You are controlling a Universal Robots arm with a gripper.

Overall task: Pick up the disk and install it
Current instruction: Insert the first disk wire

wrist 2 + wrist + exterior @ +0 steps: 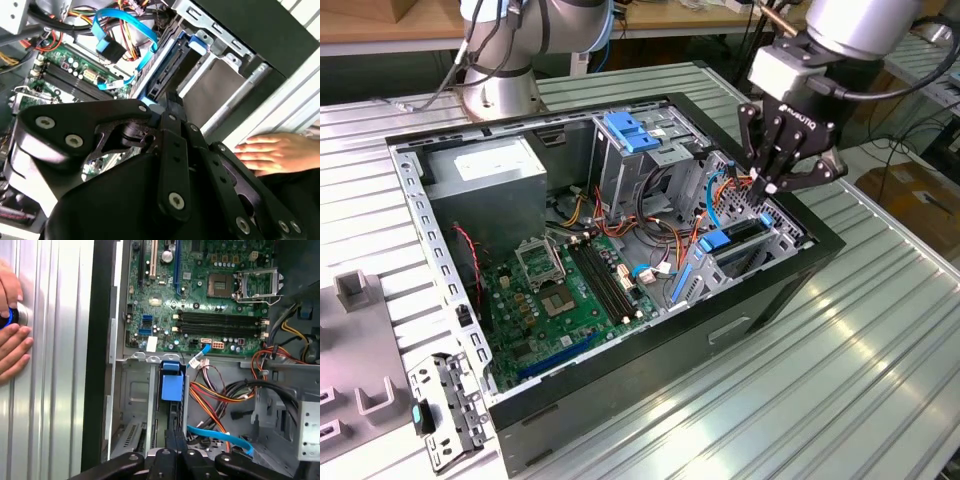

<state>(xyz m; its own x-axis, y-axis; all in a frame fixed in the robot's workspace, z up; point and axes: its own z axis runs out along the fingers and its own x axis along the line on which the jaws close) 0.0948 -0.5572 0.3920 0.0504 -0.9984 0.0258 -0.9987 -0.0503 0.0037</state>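
We see the arm coming in from the exterior view's right, wrist pitched down over the open PC case point(620, 360). The hand point(772, 185) points down into the drive cage point(760, 235) at the case's corner on that side. Its two fingers point(172, 450) are closed, tips together w/ nothing between them. In the first wrist view the tips sit right at the disk's upper edge; whether they touch it, we can't tell.

The disk point(730, 240) stands on edge inside a slot of that cage, blue carrier tab point(171, 386) facing up, approx. in line w/ the fingers. In the second wrist view its blue rail point(162, 75) runs along the slot wall. A blue flat cable point(215, 432) loops loose beside the cage, near a bundle of orange/red/yellow wires point(225, 390).

Elsewhere in the case are the green motherboard point(560, 290) w/ bare CPU socket, a grey PSU box point(485, 170) in the far corner, and an upper bay topped by a blue latch point(630, 130).

The case lies on a ribbed aluminium bench point(840, 350). The arm's base point(500, 85) is bolted on behind the case. A metal bracket point(445, 410) lies at the near corner on the exterior view's left, by grey fixtures point(355, 290). A person's fingers point(12, 347) rest on the bench by a blue-ringed button point(7, 317). Behind are wooden tables and a cardboard box point(920, 195).
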